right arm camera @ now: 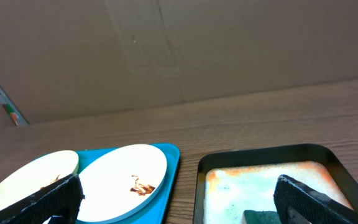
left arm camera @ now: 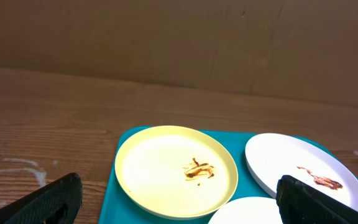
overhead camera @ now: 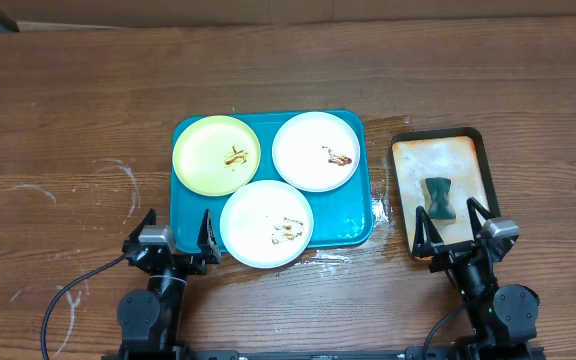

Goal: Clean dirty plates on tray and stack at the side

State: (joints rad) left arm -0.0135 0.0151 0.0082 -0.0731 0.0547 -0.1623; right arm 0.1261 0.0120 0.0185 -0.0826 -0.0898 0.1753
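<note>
A large teal-blue rectangular plastic tray (overhead camera: 196,215) lies in the middle of the brown wooden counter (overhead camera: 68,100). On it are three small round plastic plates. The pale yellow-green plate (overhead camera: 217,154) is at the far left of the tray and has a small brown smear near its middle. The white plate at the far right (overhead camera: 316,150) also has a brown smear. The third plate, a white one (overhead camera: 266,223), is at the near side between the other two, has thin brown marks, and hangs a little over the near rim of the tray. The three plates lie flat, close together, none on top of another.

To the right of the teal tray, a little apart from it, is a smaller black-rimmed tan stained tray (overhead camera: 438,160) with a dark green sponge (overhead camera: 439,198) lying in it.

The left gripper (overhead camera: 176,232) is near the near left corner of the teal tray, fingers spread wide, holding nothing. The right gripper (overhead camera: 451,228) is at the near end of the small tray, just by the sponge, also spread wide and holding nothing.
</note>
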